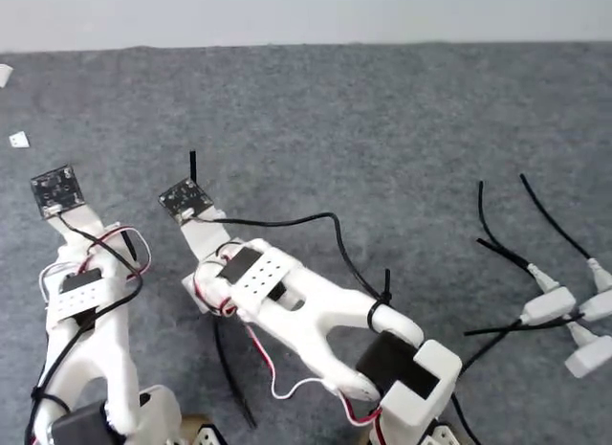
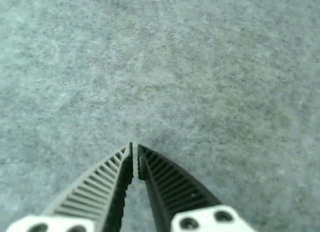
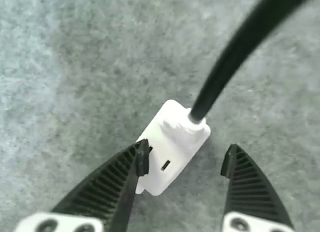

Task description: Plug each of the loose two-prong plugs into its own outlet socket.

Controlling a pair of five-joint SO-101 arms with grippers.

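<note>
Left hand (image 2: 135, 152) was pinched together, empty | right hand (image 3: 187, 154) stood spread around white socket (image 3: 172, 142), one finger touching | loose plugs (image 1: 564, 321) lay at 4 o'clock on surface (image 1: 382, 129) | risk: uneven closing could shove socket askew, stiff cable (image 3: 235, 57) levering it free.

White connector (image 3: 172, 144), black cord (image 3: 235, 57), black ribbed right pincer (image 3: 186, 158), speckled grey mat (image 1: 382, 110)

The right end effector (image 3: 186, 151), spread wide, straddles a white outlet socket (image 3: 172, 137) with a black cable (image 3: 235, 57).
</note>
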